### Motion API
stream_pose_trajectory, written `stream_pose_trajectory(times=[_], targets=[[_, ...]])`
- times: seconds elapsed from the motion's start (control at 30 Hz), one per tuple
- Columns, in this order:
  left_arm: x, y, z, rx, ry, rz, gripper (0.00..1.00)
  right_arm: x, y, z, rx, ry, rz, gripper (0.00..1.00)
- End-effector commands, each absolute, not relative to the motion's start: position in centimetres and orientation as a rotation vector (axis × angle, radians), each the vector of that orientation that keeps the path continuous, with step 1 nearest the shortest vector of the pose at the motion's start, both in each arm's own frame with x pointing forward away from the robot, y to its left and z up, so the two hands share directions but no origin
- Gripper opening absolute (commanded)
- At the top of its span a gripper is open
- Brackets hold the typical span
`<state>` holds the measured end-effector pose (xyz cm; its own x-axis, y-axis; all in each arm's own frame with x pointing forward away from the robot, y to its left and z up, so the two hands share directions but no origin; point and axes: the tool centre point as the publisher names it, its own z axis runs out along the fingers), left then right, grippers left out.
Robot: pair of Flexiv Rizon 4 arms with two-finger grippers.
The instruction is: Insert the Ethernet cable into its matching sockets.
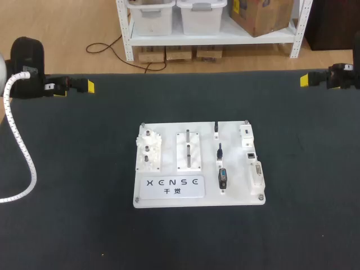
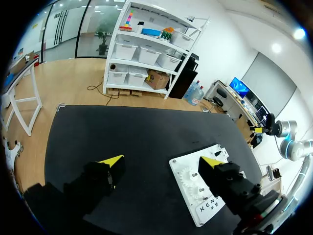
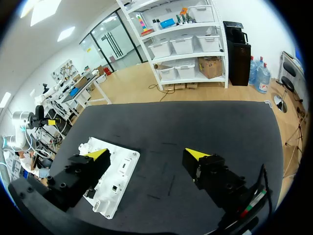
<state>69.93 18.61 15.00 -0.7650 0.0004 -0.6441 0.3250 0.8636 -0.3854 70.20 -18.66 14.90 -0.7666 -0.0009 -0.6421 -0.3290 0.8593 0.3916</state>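
A white practice board (image 1: pixel 236 194) lies in the middle of the dark table. On it a row of small dark plugs (image 1: pixel 220 152) stands beside a strip of sockets (image 1: pixel 251 154) along its right edge; I cannot tell which plug is the Ethernet one. My left gripper (image 1: pixel 89 86) hovers at the far left corner, open and empty. My right gripper (image 1: pixel 304 80) hovers at the far right corner, also open and empty. In the left wrist view the gripper (image 2: pixel 162 164) has the board (image 2: pixel 183 166) off to the right, partly under one finger. In the right wrist view the gripper (image 3: pixel 146 154) sees the board (image 3: pixel 124 164) beside one finger.
White gear posts (image 1: pixel 148 149) and a slotted block (image 1: pixel 189 151) stand on the board's left half, with a label plate (image 1: pixel 171 187) at its front. My left arm's white ribbed hose (image 1: pixel 21 147) hangs over the table's left side. Dark mat surrounds the board.
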Motion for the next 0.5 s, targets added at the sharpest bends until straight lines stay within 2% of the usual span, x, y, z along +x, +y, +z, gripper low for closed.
stream_pose_trajectory(times=[0.03, 0.37, 0.5], targets=[[70.0, 18.4, 15.1, 0.231, 2.38, -0.631, 1.0, 70.2, -18.6, 14.9, -0.238, 2.372, 0.65, 1.0], [70.0, 18.4, 15.1, 0.231, 2.38, -0.631, 1.0, 70.2, -18.6, 14.9, -0.238, 2.372, 0.65, 1.0], [70.5, 16.4, 15.4, 0.52, 2.281, -0.65, 1.0, 70.2, -18.6, 14.9, -0.238, 2.372, 0.65, 1.0]])
